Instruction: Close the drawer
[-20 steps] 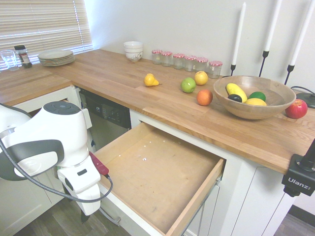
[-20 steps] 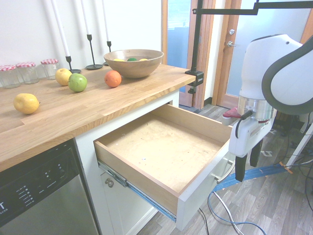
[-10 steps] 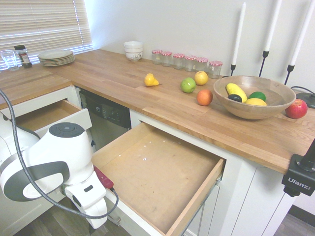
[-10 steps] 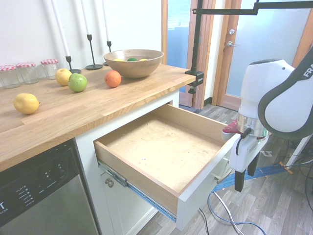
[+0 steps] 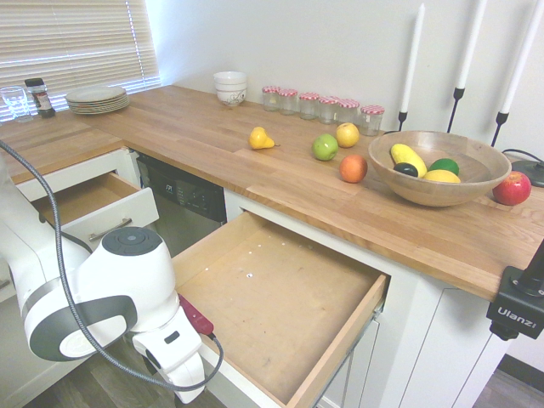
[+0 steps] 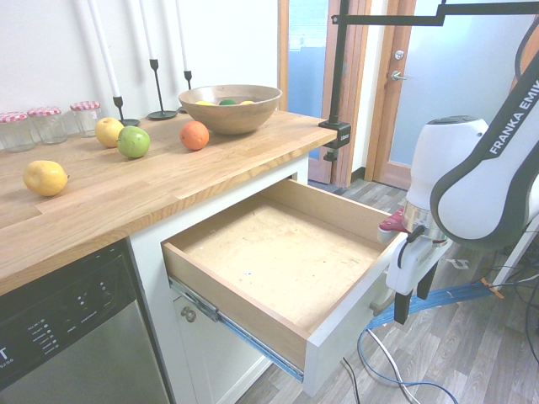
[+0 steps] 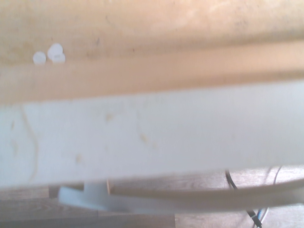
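Below the wooden worktop, the drawer stands pulled far out, its pale plywood floor bare and its flat white front facing the room. Just beside that front, the white arm's claw points straight down toward the grey wood floor, its two dark fingers apart and holding nothing. In the first exterior view the claw shows below the arm's rounded body. The blurred wrist view shows the white top edge of the drawer front with the curved silver handle along it, and a little of the plywood beyond.

On the worktop above the drawer sits a wooden fruit bowl, with an orange and a green apple near it. A smaller drawer is also open, farther along from the main drawer, past the dishwasher.
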`<state>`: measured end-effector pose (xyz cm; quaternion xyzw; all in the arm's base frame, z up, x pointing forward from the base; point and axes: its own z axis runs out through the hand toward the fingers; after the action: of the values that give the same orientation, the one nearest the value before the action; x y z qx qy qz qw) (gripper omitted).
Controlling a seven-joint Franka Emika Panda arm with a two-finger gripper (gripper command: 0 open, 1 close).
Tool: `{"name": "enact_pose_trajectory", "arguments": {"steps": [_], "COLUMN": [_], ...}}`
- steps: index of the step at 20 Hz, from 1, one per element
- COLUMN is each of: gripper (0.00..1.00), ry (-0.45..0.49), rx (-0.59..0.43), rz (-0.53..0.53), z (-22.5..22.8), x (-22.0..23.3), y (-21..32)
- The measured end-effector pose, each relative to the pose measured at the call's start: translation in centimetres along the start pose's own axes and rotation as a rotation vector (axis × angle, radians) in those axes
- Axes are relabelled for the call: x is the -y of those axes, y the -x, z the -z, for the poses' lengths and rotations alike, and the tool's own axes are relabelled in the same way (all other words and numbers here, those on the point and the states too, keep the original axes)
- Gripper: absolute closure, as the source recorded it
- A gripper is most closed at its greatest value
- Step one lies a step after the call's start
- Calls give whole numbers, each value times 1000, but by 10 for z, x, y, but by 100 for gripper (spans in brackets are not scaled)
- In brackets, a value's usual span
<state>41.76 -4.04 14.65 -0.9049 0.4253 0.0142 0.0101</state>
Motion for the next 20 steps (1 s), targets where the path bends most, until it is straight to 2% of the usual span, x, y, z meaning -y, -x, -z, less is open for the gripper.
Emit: {"name": "enact_pose_trajectory", "arguments": {"steps": [1, 20], "gripper": [100, 100], "ry": [-1, -5], "rx": [1, -4], "rz": [4, 13], "z": [-1, -4], "x": [1, 9], "y": [-1, -9]}}
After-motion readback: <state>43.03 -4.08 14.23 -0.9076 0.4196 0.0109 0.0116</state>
